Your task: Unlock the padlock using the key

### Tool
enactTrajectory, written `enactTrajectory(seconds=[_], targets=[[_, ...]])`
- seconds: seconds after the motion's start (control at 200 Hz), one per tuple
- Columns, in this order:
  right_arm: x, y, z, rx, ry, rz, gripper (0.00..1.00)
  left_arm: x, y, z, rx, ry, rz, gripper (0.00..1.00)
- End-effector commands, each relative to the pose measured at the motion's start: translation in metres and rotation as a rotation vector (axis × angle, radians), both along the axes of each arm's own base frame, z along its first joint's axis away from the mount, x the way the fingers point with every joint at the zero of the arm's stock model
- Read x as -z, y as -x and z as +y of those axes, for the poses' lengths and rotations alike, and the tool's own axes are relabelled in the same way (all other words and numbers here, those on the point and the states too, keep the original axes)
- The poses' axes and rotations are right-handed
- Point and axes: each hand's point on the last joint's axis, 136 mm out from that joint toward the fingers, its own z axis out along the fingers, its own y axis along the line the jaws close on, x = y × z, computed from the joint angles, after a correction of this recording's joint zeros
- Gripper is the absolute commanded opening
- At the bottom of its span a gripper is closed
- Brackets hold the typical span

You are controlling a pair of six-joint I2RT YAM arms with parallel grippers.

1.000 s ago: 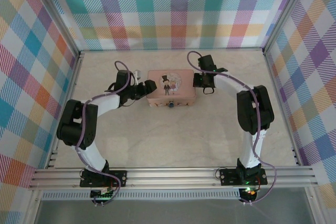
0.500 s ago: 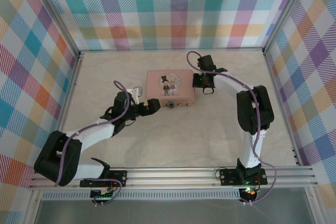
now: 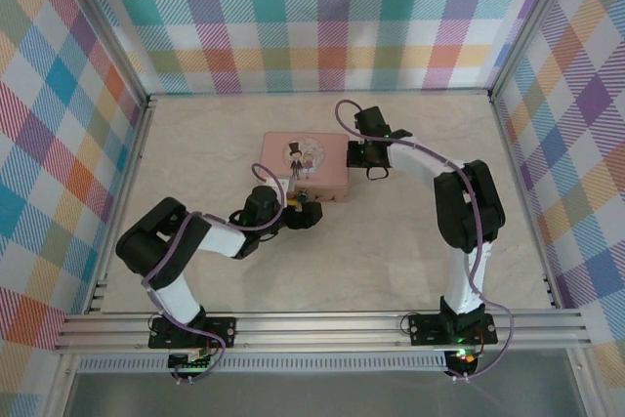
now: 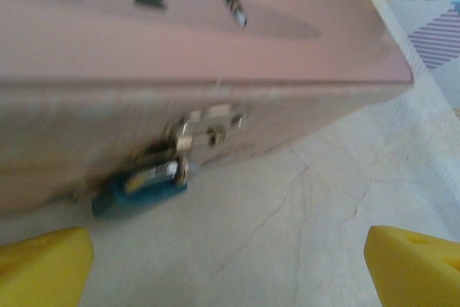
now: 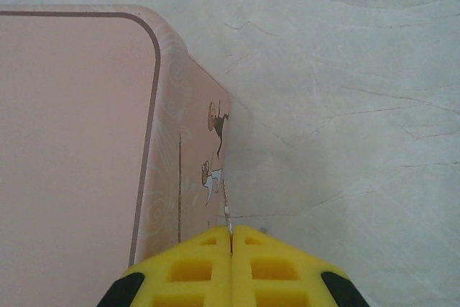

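The pink tin (image 3: 303,161) sits mid-way across the table (image 3: 410,241), its front wall carrying a metal hasp (image 4: 208,121); the padlock (image 4: 140,186) hangs from that hasp, low by the tabletop, just ahead of the left pincer (image 4: 228,267), whose yellow fingertips (image 4: 43,264) stand wide apart; the right pincer (image 5: 231,235) is closed on the key (image 5: 226,210), a thin sliver beside the tin's side wall; from above the padlock is a dark speck, blue up close.
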Motion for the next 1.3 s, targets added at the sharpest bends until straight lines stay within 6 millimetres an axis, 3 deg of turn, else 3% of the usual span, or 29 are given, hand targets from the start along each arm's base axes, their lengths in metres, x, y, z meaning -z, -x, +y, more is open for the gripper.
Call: enactTrajectory(seconds=[0.0, 0.22, 0.395, 0.53, 0.69, 0.895, 1.295], targets=[[0.001, 0.001, 0.009, -0.005, -0.026, 0.007, 0.0, -0.017, -0.019, -0.009, -0.028, 0.017, -0.128, 0.96], [-0.001, 0.002, 0.012, -0.016, -0.023, 0.003, 0.0, -0.014, -0.031, -0.007, -0.051, -0.045, -0.185, 0.97], [0.003, 0.001, 0.013, -0.019, -0.02, 0.007, 0.0, -0.021, -0.024, -0.035, 0.114, -0.016, -0.206, 0.91], [0.01, 0.003, 0.011, -0.019, -0.008, 0.018, 0.0, -0.036, -0.02, -0.044, 0.178, 0.021, -0.223, 0.89], [0.009, 0.003, 0.011, -0.02, -0.01, 0.016, 0.0, -0.039, -0.029, -0.036, 0.156, 0.065, -0.18, 0.86], [0.007, 0.003, 0.01, -0.019, -0.005, 0.011, 0.0, -0.052, -0.043, -0.016, 0.126, 0.252, -0.129, 0.82], [0.011, 0.004, 0.009, -0.018, 0.0, 0.015, 0.0, -0.054, -0.035, -0.005, 0.12, 0.31, -0.13, 0.75]])
